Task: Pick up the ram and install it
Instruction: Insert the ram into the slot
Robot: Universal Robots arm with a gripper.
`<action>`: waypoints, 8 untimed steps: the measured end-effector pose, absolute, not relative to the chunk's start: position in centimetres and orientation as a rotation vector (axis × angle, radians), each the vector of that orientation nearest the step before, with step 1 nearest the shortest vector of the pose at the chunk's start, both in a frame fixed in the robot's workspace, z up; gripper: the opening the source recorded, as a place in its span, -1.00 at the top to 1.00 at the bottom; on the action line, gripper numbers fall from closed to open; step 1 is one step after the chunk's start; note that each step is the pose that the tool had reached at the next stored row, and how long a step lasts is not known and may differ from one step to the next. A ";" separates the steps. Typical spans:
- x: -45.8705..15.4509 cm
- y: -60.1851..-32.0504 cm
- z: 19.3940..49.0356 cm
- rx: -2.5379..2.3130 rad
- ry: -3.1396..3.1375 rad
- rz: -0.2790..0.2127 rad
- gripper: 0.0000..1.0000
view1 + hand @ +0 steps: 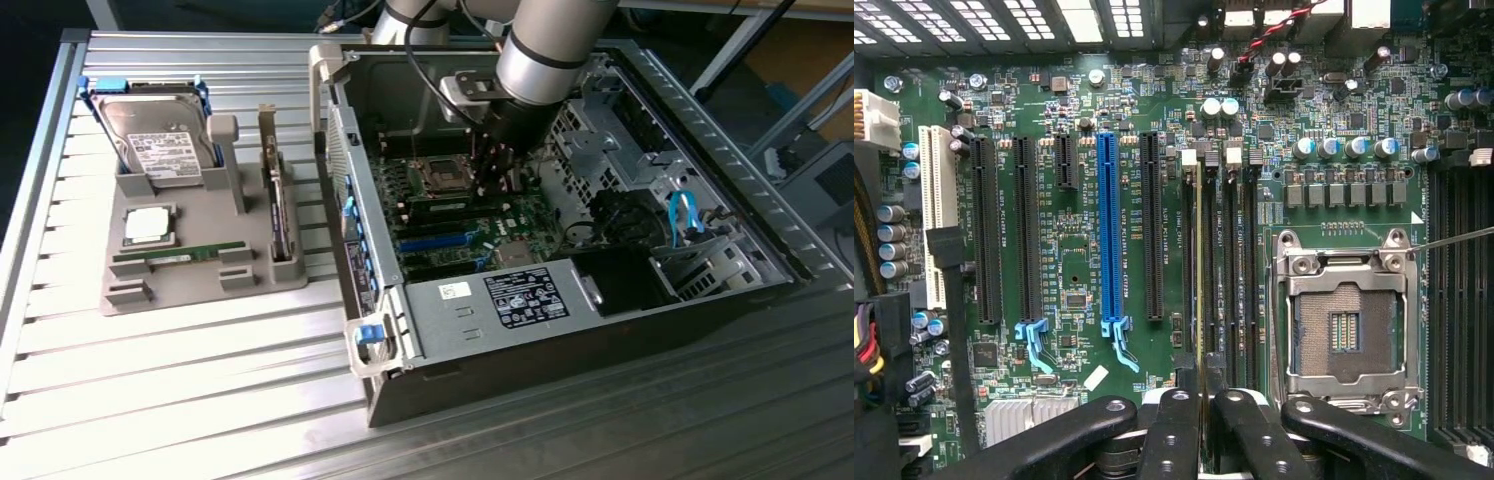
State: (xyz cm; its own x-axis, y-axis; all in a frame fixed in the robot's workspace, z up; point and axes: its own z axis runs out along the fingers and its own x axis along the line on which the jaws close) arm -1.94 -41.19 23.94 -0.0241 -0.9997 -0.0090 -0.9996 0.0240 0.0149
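- The hand (1204,402) hangs inside the open computer case (400,330), low over the motherboard (1074,250), its fingers (1174,430) drawn in to a narrow gap and clamped on the ram (1200,270).
- In the wrist view the ram appears edge-on as one thin pale line running straight out from between the fingers, so it sits directly under the hand rather than off to a side.
- Its long axis runs parallel to the bank of memory slots (1226,260) and lies over one of the slots on the side of the bank nearer the blue expansion slot (1109,230); the empty processor socket (1344,330) is just beside the bank on the other side.
- Whether the ram's lower edge has entered the slot or hovers above it cannot be judged; its faces, label and chips are hidden.
- In the exterior view the arm covers the grip, and a second green stick (180,255) lies in the grey tray (200,290) on the surface (160,400).
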 end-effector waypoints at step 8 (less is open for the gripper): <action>-1.9 -41.2 23.8 2.192 -2.245 -0.027 0.75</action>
State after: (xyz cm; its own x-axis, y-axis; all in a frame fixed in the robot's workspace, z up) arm -1.94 -41.18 23.82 -0.0236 -0.9997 -0.0091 -0.9996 0.0235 0.0148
